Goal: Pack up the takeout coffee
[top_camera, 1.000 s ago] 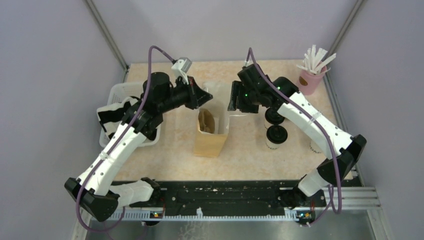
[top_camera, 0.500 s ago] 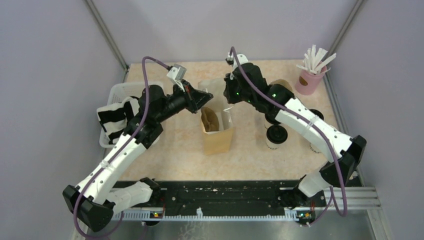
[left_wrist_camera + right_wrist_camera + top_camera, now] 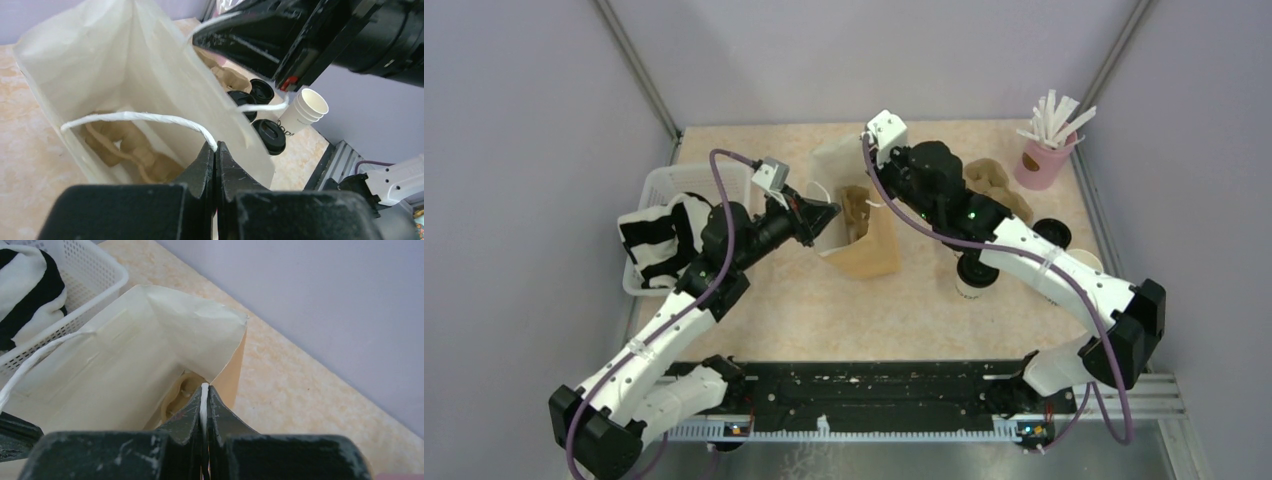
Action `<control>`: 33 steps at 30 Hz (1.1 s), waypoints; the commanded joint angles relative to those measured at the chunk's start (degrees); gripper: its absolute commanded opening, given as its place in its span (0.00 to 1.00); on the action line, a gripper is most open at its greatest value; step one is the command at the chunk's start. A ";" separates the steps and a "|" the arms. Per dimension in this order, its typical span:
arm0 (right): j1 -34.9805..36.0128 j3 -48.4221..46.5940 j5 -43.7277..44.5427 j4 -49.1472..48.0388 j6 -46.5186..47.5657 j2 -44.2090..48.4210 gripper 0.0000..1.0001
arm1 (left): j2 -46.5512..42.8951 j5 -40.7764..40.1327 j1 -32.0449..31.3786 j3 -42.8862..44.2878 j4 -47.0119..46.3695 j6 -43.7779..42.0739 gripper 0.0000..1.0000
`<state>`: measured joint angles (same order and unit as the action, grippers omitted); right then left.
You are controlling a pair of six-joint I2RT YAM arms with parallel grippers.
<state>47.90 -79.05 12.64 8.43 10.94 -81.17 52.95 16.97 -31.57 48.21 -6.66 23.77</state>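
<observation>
Claws on both arms are now gripping the handles of the tall brown paper bag with a pale lining (image 3: 869,258). The left claw (image 3: 215,150) is staying pinched shut on the near white twisted-paper handle (image 3: 135,116). The right claw (image 3: 204,390), which was gaping beside the bag's rim a second ago, is now clamping the other white handle (image 3: 204,401) between its fingers. Between them the bag's mouth is being stretched wider than before. The bag is sitting farther back on the speckled beige tabletop (image 3: 824,310) than a second ago, and it is leaning instead of standing straight. A brown moulded-pulp cup carrier (image 3: 130,145) is lying inside it.

The small white paper cups with round black plastic lids (image 3: 977,270) are standing on the tabletop to the right of the bag, outside it and partly under the right arm. At the left, a white plastic lattice basket (image 3: 659,185) is holding a black-and-white striped cloth (image 3: 659,240).
</observation>
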 commanded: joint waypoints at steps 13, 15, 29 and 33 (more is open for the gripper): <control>-0.79 -11.27 0.25 1.40 4.33 1.95 0.00 | 4.53 -0.66 0.00 16.54 -1.36 -2.90 0.00; -0.79 -12.93 0.33 4.46 -1.16 2.16 0.00 | 3.90 -4.03 -0.05 17.06 -0.27 0.41 0.00; -5.33 -24.61 -4.03 26.26 -34.36 -3.92 0.00 | 25.80 0.83 0.84 53.49 25.72 3.38 0.00; -5.08 -28.29 -5.50 27.78 -35.14 -1.70 0.00 | 24.83 1.62 0.84 56.31 23.97 4.89 0.00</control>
<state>42.30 -100.77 8.56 33.23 -22.24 -87.24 81.62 15.55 -30.79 98.70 22.17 27.24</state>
